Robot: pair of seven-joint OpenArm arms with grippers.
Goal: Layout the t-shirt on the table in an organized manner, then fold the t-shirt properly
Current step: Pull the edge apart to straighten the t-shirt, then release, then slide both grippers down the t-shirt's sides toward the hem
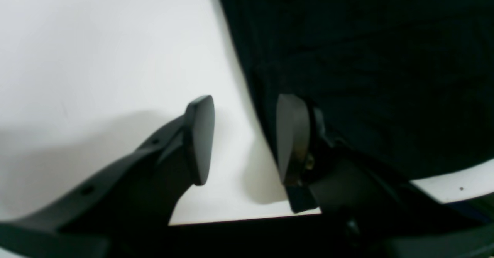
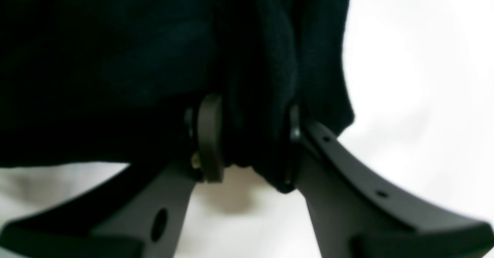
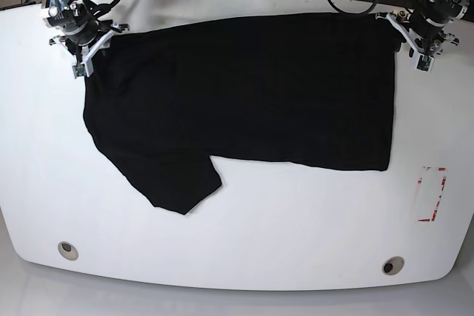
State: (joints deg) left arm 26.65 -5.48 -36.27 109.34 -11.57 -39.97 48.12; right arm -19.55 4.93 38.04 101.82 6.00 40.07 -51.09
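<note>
The black t-shirt (image 3: pixel 244 101) is lying spread across the far half of the white desk (image 3: pixel 237 249), plain side showing, its body stretching from one arm to the other and one sleeve (image 3: pixel 178 183) angling out toward the near edge. At the far corner on the base view's left, the right gripper (image 2: pixel 251 142) is holding the shirt's edge up off the desk, and the right wrist view is showing a bunched fold of black cloth pinched between its two fingers (image 2: pixel 210 138), so they are clamping on the fabric. At the opposite far corner, the left gripper (image 1: pixel 245 138) is hanging just over the shirt's other edge with its fingers (image 1: pixel 200 138) standing apart: one is over bare desk, the other is against the cloth's border, with white surface showing in the gap. Near the desk's front edge two grey grommet holes (image 3: pixel 67 249) are showing, and a red-outlined rectangle mark (image 3: pixel 432 195) is lying beside the shirt's hem side.
</note>
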